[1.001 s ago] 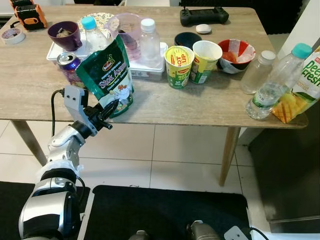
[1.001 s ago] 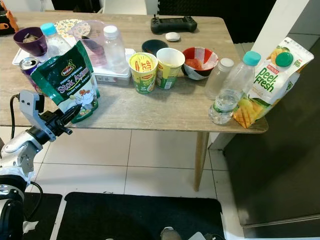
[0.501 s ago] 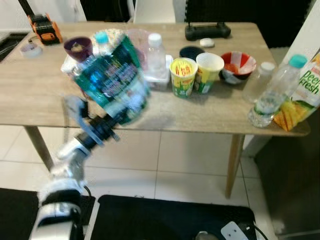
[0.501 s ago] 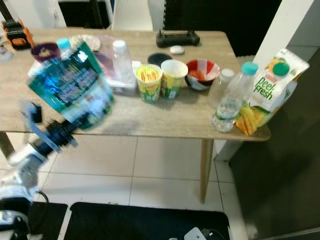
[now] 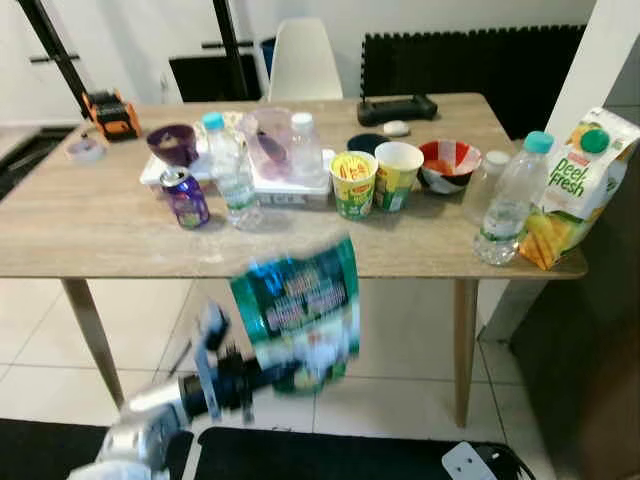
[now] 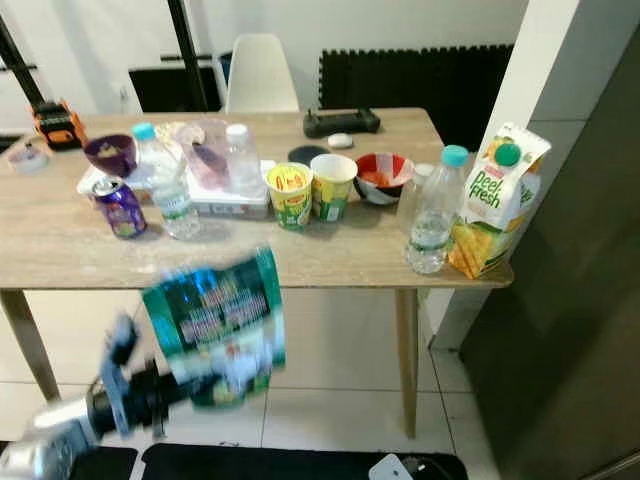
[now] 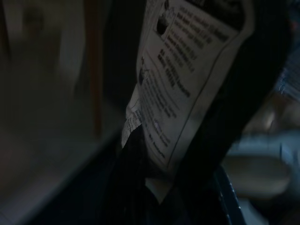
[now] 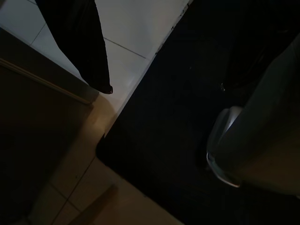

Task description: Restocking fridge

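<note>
Left eye view showed the left gripper [image 5: 268, 378] with its jaws clamped on the green pouch [image 5: 297, 312], which stood upright above them, clear of the tabletop [image 5: 90, 230].

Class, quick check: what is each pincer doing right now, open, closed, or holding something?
Left pincer: closed on the green pouch, held in front of the table.
Right pincer: open, holding nothing, hanging over the floor.
</note>
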Motion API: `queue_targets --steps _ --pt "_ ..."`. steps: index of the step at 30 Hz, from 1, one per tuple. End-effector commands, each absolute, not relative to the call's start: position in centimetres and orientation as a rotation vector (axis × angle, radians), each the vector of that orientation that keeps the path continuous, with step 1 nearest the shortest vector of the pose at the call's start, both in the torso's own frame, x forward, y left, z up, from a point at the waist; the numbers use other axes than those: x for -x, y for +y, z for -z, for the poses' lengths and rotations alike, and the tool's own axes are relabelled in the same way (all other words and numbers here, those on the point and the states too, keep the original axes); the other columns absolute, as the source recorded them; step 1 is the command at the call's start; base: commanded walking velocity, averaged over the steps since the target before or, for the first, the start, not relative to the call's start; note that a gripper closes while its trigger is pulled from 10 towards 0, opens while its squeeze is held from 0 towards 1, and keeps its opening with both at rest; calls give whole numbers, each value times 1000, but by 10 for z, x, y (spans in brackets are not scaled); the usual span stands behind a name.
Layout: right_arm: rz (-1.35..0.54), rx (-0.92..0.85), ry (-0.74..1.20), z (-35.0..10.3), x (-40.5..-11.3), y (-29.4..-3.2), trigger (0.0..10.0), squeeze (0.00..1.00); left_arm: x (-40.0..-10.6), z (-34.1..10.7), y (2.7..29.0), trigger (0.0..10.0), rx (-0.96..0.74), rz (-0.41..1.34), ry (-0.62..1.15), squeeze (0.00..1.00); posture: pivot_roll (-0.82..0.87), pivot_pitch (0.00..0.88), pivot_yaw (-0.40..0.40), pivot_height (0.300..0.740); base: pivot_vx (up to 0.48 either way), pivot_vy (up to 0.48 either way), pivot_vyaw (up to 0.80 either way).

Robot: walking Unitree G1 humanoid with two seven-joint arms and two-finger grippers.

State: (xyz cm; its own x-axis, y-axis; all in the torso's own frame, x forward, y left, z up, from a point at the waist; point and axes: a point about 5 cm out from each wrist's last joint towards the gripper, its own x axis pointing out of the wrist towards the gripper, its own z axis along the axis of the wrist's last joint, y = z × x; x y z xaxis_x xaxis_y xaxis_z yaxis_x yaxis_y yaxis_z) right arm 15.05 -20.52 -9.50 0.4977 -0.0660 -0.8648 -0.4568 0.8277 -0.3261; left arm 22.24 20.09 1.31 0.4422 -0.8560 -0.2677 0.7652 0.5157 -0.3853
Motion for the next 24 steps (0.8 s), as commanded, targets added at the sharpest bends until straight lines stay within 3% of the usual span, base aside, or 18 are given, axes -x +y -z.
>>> queue_targets --steps 1,3,4,7,15,24 --pt "-252 550 1062 98 -144 -204 10000 0 -214 7 206 10000 181 909 554 0 -102 23 49 740 0 0 0" --pt "-251 548 1066 98 -143 -204 10000 0 -209 26 213 10000 167 722 634 0 -100 24 43 740 0 0 0" --pt "-251 548 1066 98 -143 -204 10000 0 -209 26 213 10000 167 722 634 0 -100 24 43 740 0 0 0" --pt "-253 548 1071 98 -142 -204 10000 0 -181 60 232 10000 180 321 814 0 -102 23 33 740 0 0 0" --pt "-249 551 1066 97 -147 -206 10000 0 -131 89 237 10000 222 53 1008 0 -112 19 31 740 -129 0 0" --pt "-259 569 1065 96 -150 -207 10000 0 -134 93 227 10000 258 -3 995 0 -100 12 9 740 0 0 0"
